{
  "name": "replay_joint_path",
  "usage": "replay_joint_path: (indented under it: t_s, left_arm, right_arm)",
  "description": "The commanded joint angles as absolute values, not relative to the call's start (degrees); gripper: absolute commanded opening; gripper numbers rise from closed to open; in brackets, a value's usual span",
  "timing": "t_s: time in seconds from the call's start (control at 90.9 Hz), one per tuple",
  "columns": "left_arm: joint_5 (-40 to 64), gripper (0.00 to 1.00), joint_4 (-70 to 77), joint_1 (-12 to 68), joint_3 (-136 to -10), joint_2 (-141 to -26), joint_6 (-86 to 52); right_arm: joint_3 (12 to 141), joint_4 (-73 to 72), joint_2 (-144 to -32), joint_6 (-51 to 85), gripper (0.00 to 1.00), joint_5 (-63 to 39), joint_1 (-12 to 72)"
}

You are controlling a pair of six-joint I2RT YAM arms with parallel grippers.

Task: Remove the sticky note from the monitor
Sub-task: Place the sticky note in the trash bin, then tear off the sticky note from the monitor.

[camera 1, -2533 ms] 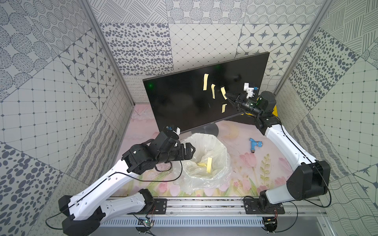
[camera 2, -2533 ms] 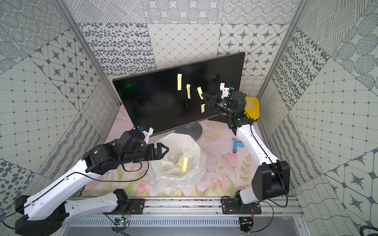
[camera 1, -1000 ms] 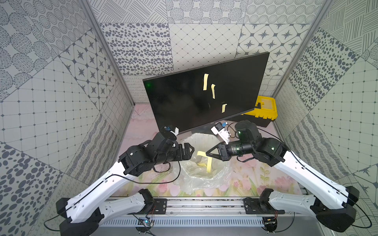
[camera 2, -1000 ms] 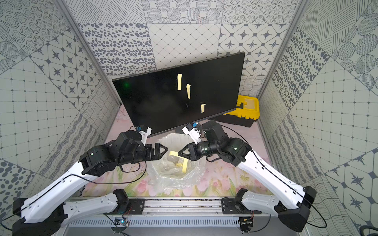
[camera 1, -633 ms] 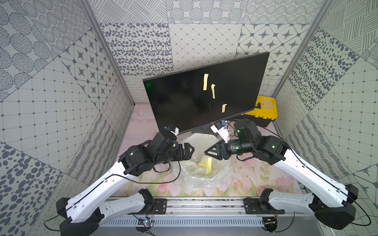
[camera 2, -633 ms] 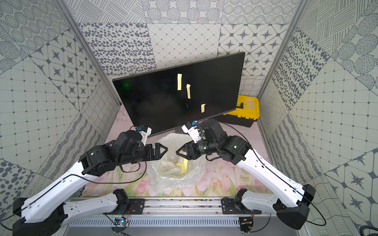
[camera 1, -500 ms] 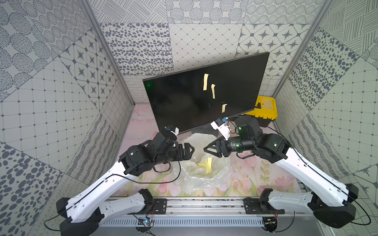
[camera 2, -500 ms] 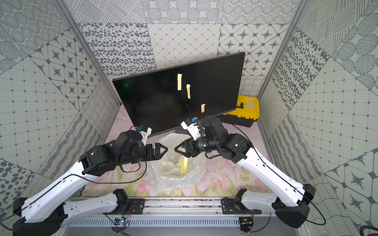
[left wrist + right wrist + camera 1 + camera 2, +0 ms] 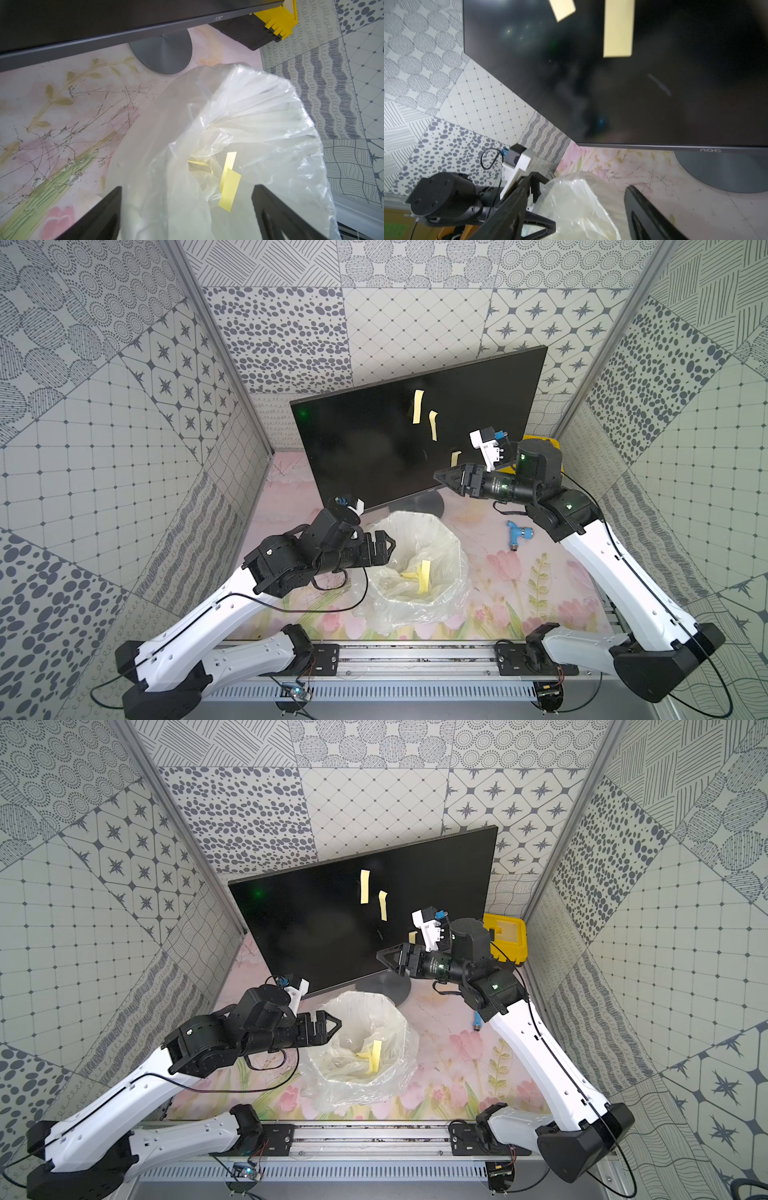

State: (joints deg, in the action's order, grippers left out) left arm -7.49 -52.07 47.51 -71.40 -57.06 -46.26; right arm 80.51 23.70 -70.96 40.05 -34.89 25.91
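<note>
Right gripper (image 9: 440, 478), fingers spread and empty, near the monitor (image 9: 365, 448); left gripper (image 9: 390, 546), fingers spread, over the plastic bag (image 9: 415, 516).

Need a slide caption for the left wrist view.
Open left claw frames clear plastic bag of yellow paper sticky notes near flat black monitor.

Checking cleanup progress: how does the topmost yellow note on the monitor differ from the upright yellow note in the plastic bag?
The topmost note is stuck to the monitor screen; the bagged note rests inside the plastic bag. The topmost note hangs high on the screen; the bagged note sits low, down in the bag. Both are pale yellow strips.
</note>
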Motion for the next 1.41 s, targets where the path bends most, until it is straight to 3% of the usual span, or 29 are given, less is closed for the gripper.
replay_joint_path:
  t_s: [0.0, 0.297, 0.858, 1.177, 1.397]
  left_arm:
    - [-7.49, 0.99, -52.0, 48.0, -72.0, -57.73, -45.18]
    - [-7.22, 0.99, -51.86, 47.96, -72.72, -58.49, -45.0]
    - [-6.99, 0.99, -52.02, 47.98, -73.3, -58.93, -44.82]
    - [-7.12, 0.99, -52.15, 48.0, -73.12, -58.75, -44.91]
    - [-7.22, 0.99, -52.08, 47.99, -73.04, -58.64, -45.0]
  right_arm:
    - [78.74, 8.15, -72.07, 50.53, 0.83, -38.33, 23.4]
    - [76.6, -10.5, -78.23, 65.53, 0.85, -40.34, 19.18]
    - [82.54, -15.97, -87.09, 69.86, 0.82, -40.61, 19.54]
    - [84.11, -17.31, -88.86, 70.9, 0.65, -41.98, 20.89]
    - [84.02, -17.89, -88.65, 71.13, 0.42, -42.27, 21.16]
